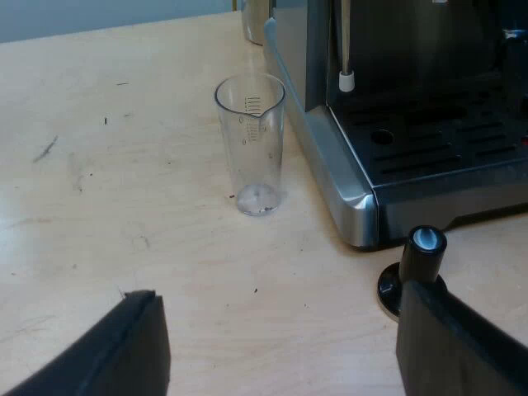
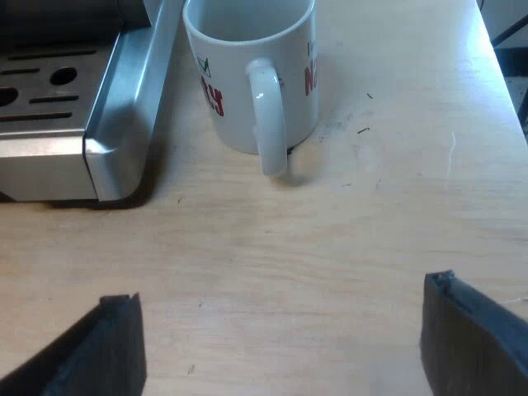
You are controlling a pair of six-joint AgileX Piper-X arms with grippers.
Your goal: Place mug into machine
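Left gripper hangs open over the surface, facing an upright measuring glass beside the espresso machine. A black-knobbed tamper stands near the machine's front. Right gripper is open and empty. The mug stands on the surface just beside the machine's base, handle toward the gripper.

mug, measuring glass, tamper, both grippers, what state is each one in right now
mug: upright on the table beside the espresso machine, not held
measuring glass: upright on the table, looks empty
tamper: standing upright at the machine's corner
left gripper: open, holding nothing
right gripper: open, facing the mug's handle
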